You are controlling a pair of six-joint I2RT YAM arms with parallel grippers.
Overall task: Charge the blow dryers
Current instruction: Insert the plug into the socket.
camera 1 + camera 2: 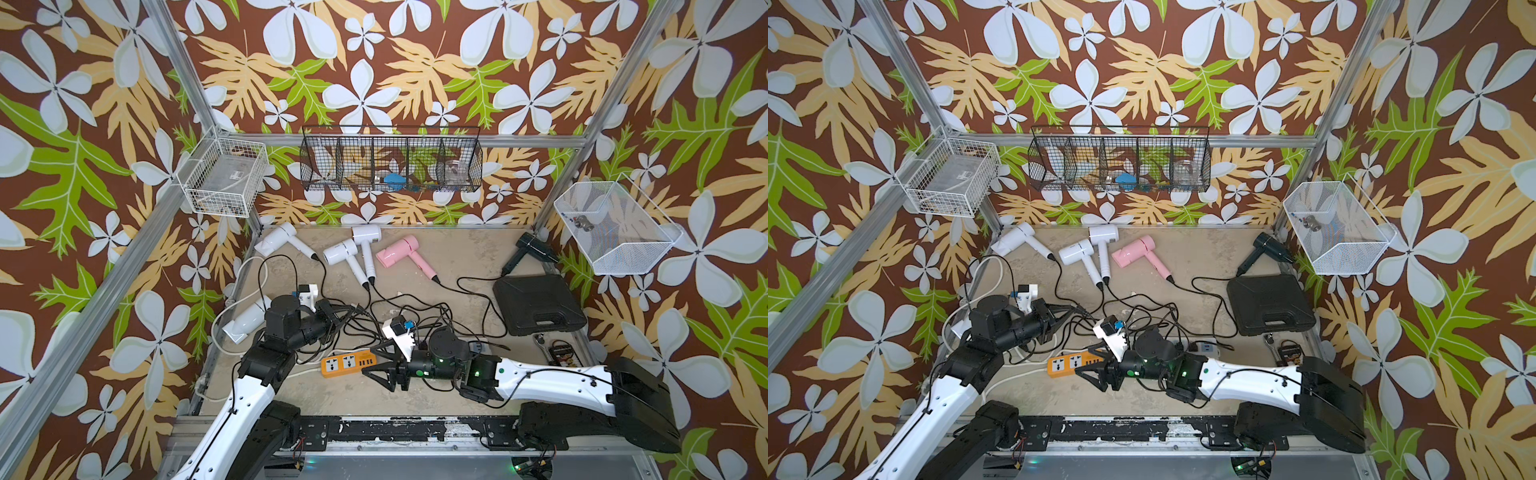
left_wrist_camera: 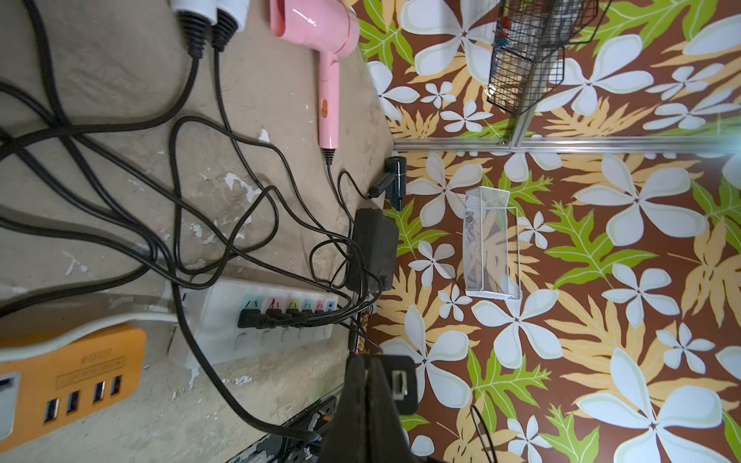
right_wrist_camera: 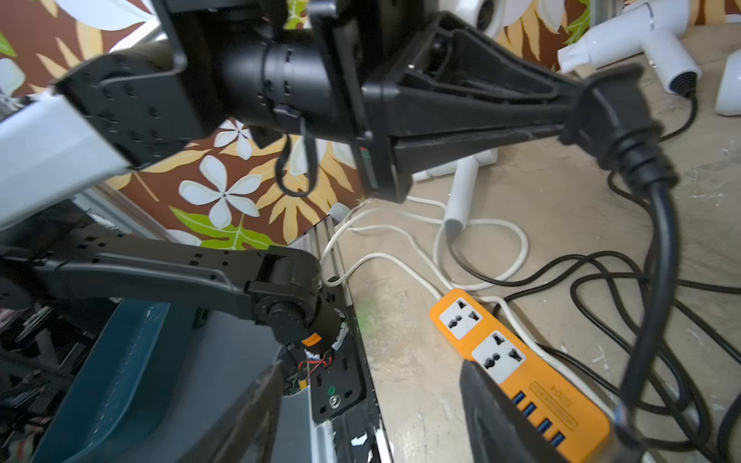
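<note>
An orange strip (image 1: pixel 348 363) lies flat near the table's (image 1: pixel 457 249) front edge, sockets up. A white strip (image 2: pixel 224 316) with pastel sockets lies near it. A shut black case (image 1: pixel 538 305) sits at the table's right side, with a wrench (image 1: pixel 540 343) by its front edge. Three baskets hang on the flowered walls: a white wire basket (image 1: pixel 216 195) at left, a black basket (image 1: pixel 322 166) with compartments at the back, and a mesh basket (image 1: pixel 623 253) at right.

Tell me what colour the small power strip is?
The small power strip is orange; right wrist view shows it best.

Top views look down from high — wrist views close, sharing the orange strip (image 3: pixel 533 385).
</note>
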